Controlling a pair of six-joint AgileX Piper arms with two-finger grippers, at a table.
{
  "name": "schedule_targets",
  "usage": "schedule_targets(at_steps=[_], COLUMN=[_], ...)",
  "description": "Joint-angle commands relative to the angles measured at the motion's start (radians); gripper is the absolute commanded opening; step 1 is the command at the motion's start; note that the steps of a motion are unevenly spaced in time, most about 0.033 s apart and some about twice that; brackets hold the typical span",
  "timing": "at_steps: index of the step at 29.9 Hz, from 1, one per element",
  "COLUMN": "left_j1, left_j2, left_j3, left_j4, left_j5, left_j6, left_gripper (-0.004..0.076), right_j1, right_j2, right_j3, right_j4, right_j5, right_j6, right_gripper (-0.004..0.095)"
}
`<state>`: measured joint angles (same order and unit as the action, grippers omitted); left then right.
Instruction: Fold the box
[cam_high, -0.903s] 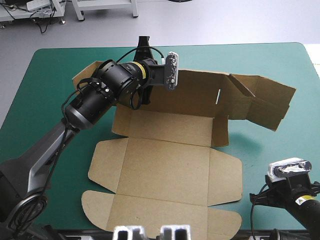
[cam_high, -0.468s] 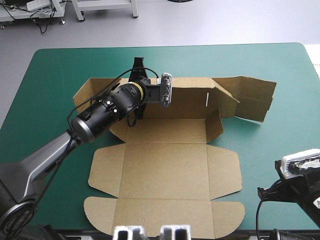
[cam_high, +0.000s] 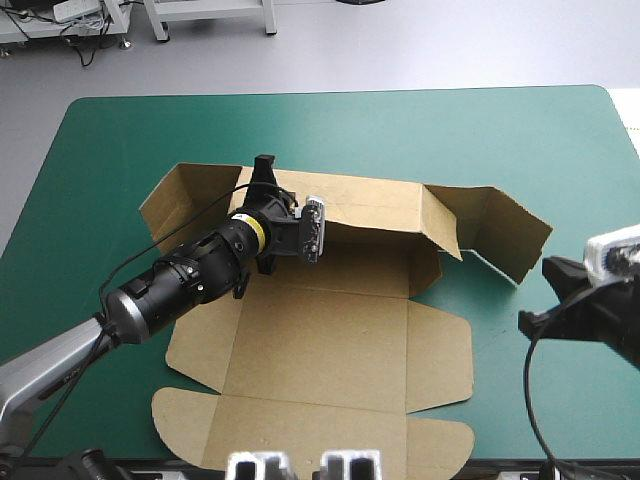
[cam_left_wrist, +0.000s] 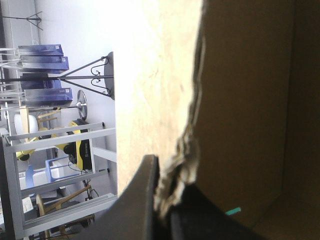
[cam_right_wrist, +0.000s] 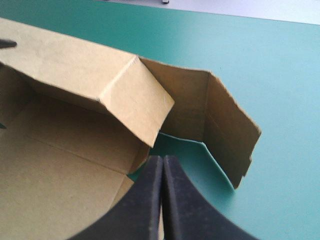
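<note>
The table (cam_high: 480, 130) with its teal-green cover carries the brown box (cam_high: 320, 340) at its middle, part folded. Its base and the near lid panel (cam_high: 310, 430) with rounded tabs lie flat, reaching to the table's near edge. The long far wall (cam_high: 370, 205) stands raised. At its right end a bent wing (cam_high: 505, 235) stands on edge on the cover, and a shorter flap (cam_high: 440, 225) angles inward. The left gripper (cam_left_wrist: 167, 180) is clamped on the far wall's top edge near its left end, the frayed board pinched between the black fingers. The right gripper (cam_right_wrist: 161, 162) hovers off the box's right side, fingers pressed together in one point, holding nothing.
</note>
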<state>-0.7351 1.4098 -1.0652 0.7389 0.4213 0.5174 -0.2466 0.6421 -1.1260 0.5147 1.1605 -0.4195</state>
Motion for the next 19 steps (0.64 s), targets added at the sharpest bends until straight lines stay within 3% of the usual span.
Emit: schedule_targets(at_steps=[1, 19], left_j1=[-0.001, -0.001], left_j2=[-0.022, -0.022], left_j3=[0.02, 0.022], left_j4=[-0.013, -0.013], left_j5=[0.028, -0.027], left_j6=[-0.021, -0.039], left_gripper=[-0.001, -0.001], right_j1=[0.0, 0.033], right_j2=[0.114, 0.81], right_j3=[-0.124, -0.594], right_j4=[0.089, 0.259], right_j5=[-0.069, -0.014], right_j6=[-0.002, -0.077], right_gripper=[-0.0023, -0.0022])
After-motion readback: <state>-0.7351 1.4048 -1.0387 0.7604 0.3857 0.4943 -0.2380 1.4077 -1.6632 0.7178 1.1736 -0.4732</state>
